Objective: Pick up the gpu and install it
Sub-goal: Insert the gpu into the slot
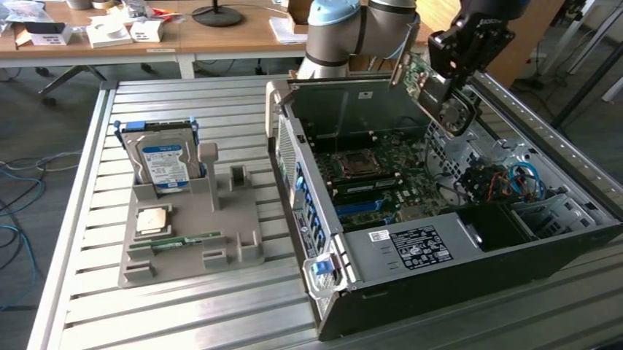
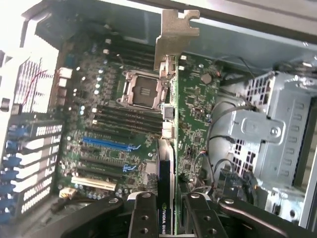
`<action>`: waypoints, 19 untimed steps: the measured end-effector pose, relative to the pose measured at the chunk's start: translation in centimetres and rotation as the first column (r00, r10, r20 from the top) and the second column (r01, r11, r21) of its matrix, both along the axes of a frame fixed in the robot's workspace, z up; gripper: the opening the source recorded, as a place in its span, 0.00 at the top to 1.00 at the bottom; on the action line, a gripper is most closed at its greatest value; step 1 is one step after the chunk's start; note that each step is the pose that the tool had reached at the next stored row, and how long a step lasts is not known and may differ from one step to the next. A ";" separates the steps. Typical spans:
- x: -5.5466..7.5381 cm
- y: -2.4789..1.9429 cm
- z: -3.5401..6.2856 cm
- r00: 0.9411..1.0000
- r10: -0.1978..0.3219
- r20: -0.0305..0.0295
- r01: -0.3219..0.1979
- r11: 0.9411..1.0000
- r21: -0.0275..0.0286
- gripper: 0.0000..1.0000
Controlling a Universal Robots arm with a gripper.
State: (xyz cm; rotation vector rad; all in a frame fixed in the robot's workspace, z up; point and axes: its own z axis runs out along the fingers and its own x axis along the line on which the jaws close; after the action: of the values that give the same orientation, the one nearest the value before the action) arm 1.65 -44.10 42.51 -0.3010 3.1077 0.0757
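On a ribbed aluminium workbench (image 1: 195, 95) set before cluttered wooden desks (image 1: 224, 36), a black steel desktop computer case (image 1: 486, 284) lies on its side with its panel off, its green motherboard (image 1: 375, 175) exposed. Above the case's far corner, at the exterior view's right, the black robotic gripper (image 1: 446, 82) holds the gpu (image 1: 450, 109), a thin dark-green expansion card with a small round cooler and a tan-silver metal bracket (image 2: 173, 34) along one end; the card hangs clear of the board, over the chassis. Seen from the wrist, the two black fingers (image 2: 143, 213) pinch the card edge-on across its flat faces, bracket end pointing away. The card looks light and rigid but likely fragile: its bare circuitry and edge contacts would not tolerate bending or scraping, so a hold on the stiff flat body seems the sound one. Below it run the silver processor socket (image 2: 141, 91) and a long blue plastic slot (image 2: 106, 144). Well apart, at the exterior view's left, a grey moulded tray (image 1: 229, 240) props a boxy silver hard drive (image 1: 165, 164) upright.
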 end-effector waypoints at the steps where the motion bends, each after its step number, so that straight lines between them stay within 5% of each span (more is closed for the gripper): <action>1: 0.0 0.00 0.00 1.000 0.018 0.000 -0.018 1.000 0.000 0.74; 6: 0.0 0.00 -0.02 0.994 0.109 0.000 -0.109 0.994 -0.001 0.74; 10: 0.0 0.00 -0.03 0.984 0.181 0.000 -0.181 0.984 -0.001 0.74; 14: 0.0 0.00 -0.05 0.968 0.252 0.000 -0.252 0.968 -0.001 0.74; 19: 0.0 0.00 -0.06 0.941 0.339 0.000 -0.339 0.941 -0.002 0.74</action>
State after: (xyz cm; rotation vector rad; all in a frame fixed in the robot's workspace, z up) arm 1.65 -44.10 42.45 -0.8331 3.0182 0.0767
